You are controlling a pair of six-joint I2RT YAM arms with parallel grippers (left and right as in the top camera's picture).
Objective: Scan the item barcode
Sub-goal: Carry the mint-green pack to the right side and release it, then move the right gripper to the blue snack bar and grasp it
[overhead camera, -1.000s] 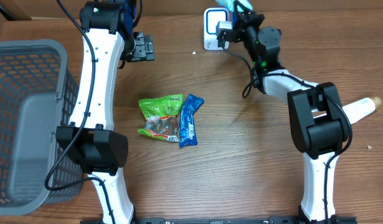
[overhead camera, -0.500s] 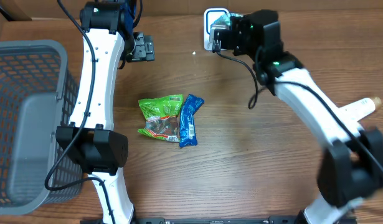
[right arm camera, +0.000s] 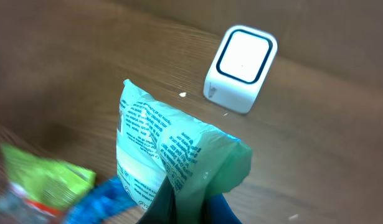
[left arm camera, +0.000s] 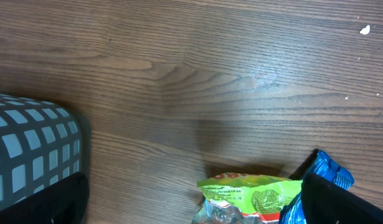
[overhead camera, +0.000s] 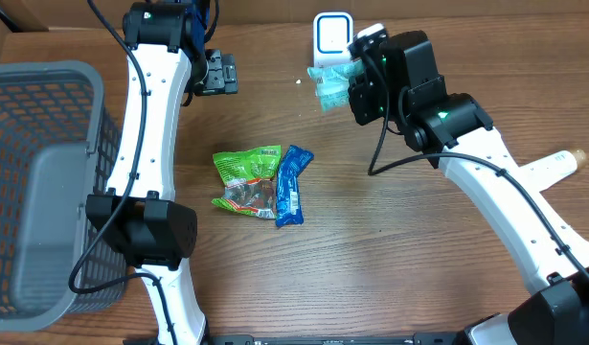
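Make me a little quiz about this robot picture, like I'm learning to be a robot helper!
1. True or false: the right gripper is shut on the mint packet.
2. What lies beside the green bag? A) blue packet B) red cup C) banana
3. Fill in: the grey basket sits on the robot's ___ side.
Key: 1 true; 2 A; 3 left.

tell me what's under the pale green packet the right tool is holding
Bare wooden table shows around the pale green packet, which the right tool pinches; the white scanner stands beyond it. The patch directly beneath is covered by the packet.
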